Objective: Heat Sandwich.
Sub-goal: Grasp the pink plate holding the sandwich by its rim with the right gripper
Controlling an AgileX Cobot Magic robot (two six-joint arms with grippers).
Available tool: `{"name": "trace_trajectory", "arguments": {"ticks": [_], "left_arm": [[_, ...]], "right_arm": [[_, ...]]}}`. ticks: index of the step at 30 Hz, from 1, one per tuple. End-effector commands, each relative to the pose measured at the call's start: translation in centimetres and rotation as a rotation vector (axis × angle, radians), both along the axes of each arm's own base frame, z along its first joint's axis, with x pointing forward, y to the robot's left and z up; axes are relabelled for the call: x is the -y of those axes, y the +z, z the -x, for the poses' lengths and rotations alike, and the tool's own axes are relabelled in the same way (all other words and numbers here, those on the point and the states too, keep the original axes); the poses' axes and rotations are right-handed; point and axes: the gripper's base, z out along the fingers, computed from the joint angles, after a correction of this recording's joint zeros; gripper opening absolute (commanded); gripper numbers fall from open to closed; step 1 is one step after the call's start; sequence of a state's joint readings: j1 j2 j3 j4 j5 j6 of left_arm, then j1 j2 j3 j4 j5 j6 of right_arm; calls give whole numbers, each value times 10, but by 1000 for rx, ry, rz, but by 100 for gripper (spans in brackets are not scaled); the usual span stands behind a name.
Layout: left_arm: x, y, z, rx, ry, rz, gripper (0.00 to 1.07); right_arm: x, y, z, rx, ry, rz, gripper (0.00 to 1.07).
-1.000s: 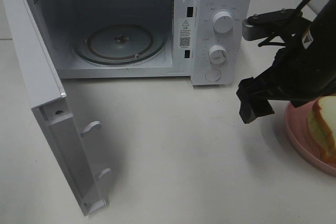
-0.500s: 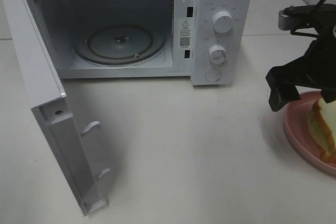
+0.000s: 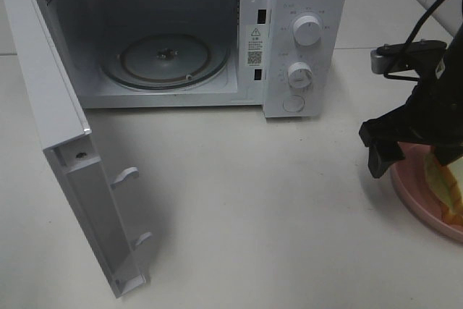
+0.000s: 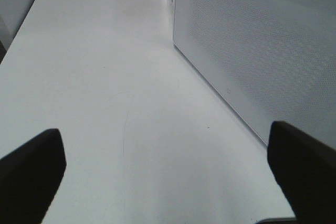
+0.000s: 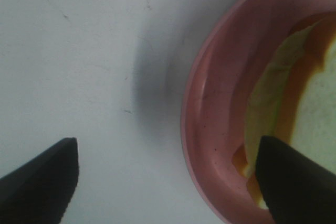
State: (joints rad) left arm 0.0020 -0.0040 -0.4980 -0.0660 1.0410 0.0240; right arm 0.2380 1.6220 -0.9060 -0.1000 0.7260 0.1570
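The sandwich [image 3: 450,187] lies on a round pink plate [image 3: 409,192] at the right edge of the table, mostly cut off by the frame. My right gripper [image 3: 416,155] hangs open just above the plate's left rim. In the right wrist view the gripper [image 5: 168,182] is open. One fingertip [image 5: 39,182] is over bare table and the other over the sandwich [image 5: 273,93], whose pale filling and orange crust show inside the plate [image 5: 202,129]. My left gripper [image 4: 168,177] is open and empty above the table beside the microwave's side wall [image 4: 252,40]. It is out of the exterior high view.
The white microwave [image 3: 304,5] stands at the back with its door [image 3: 65,150] swung open toward the front left. A glass turntable [image 3: 165,59] lies inside. Two knobs [image 3: 307,32] are on its right panel.
My right gripper has moved right, away from the microwave's front, and come down over the plate's left rim. The microwave and door have not moved.
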Motion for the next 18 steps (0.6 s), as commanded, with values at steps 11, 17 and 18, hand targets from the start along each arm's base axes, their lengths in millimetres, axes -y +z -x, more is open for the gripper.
{"name": "trace_trajectory", "arguments": {"ticks": [11,17,18], "left_arm": [[0,0,3,23,-2,3,100],[0,0,3,23,-2,3,100],[0,0,3,23,-2,3,100]], "right_arm": [[2,-42,-17,-37,14,51,85],[2,-62,-20,-77,22,67,85],[2,-62,-20,-77,22,67,85]]}}
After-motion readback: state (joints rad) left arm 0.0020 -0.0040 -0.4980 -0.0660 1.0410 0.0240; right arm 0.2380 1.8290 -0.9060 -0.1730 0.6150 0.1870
